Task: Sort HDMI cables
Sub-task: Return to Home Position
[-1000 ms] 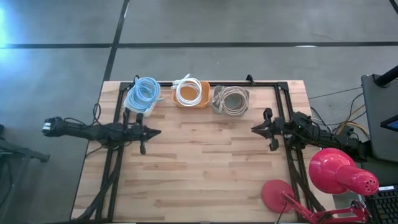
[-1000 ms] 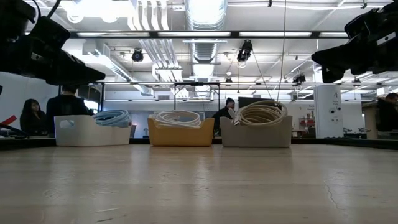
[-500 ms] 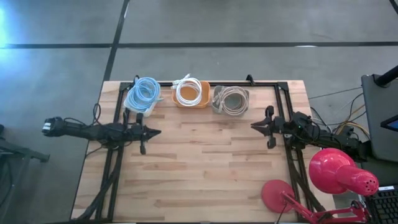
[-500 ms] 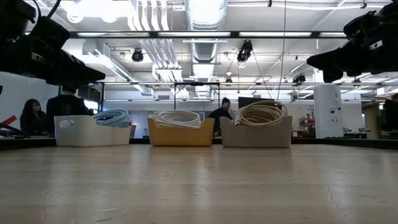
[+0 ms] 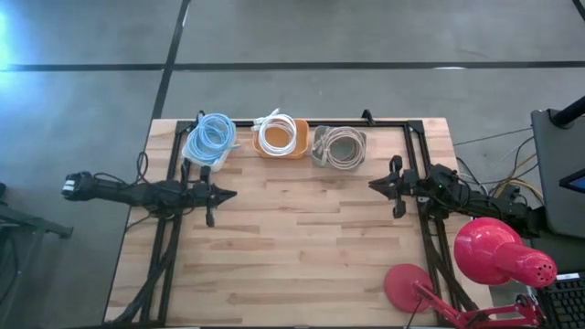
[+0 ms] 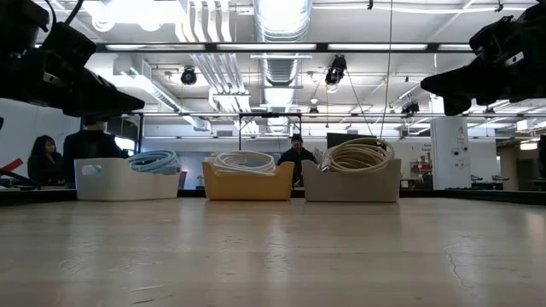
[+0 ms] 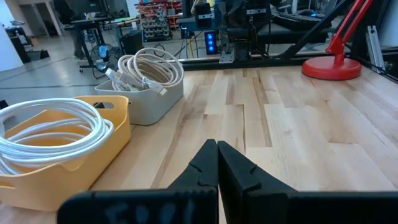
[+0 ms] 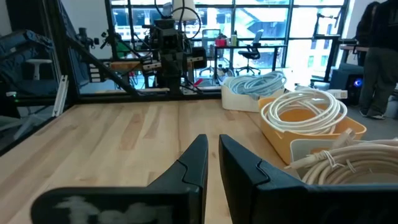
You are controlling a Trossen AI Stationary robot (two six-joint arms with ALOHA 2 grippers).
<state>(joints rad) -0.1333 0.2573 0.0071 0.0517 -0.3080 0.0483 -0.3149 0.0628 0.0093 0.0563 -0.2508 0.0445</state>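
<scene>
Light blue HDMI cable coils [image 5: 212,135], white coils [image 5: 277,136] and beige coils [image 5: 343,146] look light and springy, so you pinch across a coil's rim; left gripper [image 5: 233,193] closed, right gripper [image 5: 372,185] barely parted.

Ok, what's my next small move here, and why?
Probably none beyond settling at home: the light blue coils, white coils and beige coils are all binned by colour, no coil lies on the table, and the left end effector and right end effector hang empty at the table's sides.
</scene>
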